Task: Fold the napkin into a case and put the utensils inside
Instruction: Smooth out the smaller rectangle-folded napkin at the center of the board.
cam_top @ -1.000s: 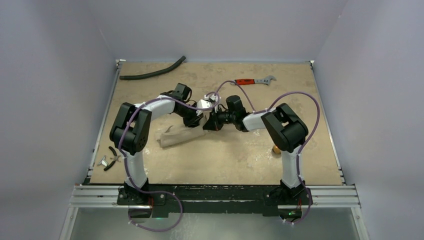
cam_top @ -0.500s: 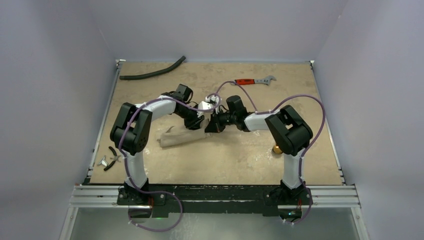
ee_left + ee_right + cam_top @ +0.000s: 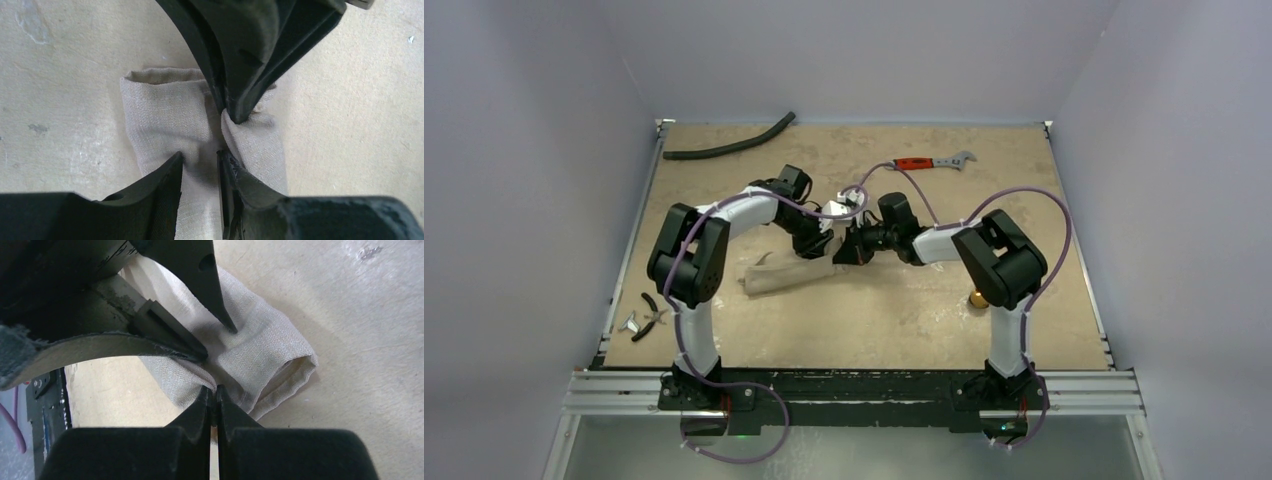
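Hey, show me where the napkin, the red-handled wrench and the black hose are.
Napkin (image 3: 776,277): top view, middle of the folded cloth.
Wrench (image 3: 914,163): top view, on its red handle.
Hose (image 3: 724,150): top view, midway along its curve.

High rear overview of the table (image 3: 874,320); two close downward wrist views, napkin (image 3: 165,115) common to both.
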Tool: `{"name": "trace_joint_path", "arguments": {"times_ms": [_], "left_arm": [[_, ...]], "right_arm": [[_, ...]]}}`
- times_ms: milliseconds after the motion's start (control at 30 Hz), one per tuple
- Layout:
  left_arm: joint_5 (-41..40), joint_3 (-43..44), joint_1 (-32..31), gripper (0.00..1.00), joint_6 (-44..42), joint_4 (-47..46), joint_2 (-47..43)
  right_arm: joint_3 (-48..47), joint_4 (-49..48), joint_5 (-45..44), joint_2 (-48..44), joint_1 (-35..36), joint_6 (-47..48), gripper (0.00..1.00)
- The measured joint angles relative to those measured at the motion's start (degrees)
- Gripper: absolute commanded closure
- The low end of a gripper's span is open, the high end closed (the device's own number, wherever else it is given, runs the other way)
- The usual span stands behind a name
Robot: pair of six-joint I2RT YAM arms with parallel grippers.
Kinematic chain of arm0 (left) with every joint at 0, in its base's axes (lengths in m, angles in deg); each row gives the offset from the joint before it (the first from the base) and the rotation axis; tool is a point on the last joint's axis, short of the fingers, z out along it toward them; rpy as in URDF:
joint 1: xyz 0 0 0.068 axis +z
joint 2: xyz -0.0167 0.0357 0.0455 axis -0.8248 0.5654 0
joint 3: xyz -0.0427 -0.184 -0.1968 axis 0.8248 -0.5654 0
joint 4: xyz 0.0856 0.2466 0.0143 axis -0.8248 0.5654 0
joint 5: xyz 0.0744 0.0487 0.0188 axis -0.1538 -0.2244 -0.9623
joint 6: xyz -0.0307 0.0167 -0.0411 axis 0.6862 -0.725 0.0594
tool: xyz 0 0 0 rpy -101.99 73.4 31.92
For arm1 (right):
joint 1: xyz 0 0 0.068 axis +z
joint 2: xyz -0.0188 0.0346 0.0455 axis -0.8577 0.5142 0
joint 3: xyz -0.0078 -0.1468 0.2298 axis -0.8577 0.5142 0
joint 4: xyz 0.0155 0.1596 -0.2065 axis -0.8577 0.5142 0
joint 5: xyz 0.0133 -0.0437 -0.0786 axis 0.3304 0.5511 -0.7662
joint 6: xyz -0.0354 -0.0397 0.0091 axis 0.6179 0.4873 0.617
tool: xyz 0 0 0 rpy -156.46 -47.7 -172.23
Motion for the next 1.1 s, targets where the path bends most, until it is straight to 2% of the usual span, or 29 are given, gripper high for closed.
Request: {"name": "trace_joint_path", "arguments": {"times_ms": [233, 467, 600, 1100], "left_arm": [[1.3, 5.5, 1.9, 0.67, 1.1, 5.8, 0.9], [4.4, 7.1, 7.9, 0.67, 7.1, 2.1, 1.5], [3.8, 7.0, 8.6, 0.67, 7.4, 1.5, 2.8], [-0.9, -1.8, 6.3, 0.72, 0.6, -5.1, 0.3]], "right_arm": [[2.4, -7.8, 0.0, 1.8, -0.4, -3.1, 1.00], [3.0, -8.8, 1.1, 1.7, 0.5, -1.9, 1.00], [3.0, -8.7, 1.5, 1.7, 0.5, -1.7, 1.00], [2.6, -3.3, 1.3, -0.8, 0.9, -1.7, 1.00]]}}
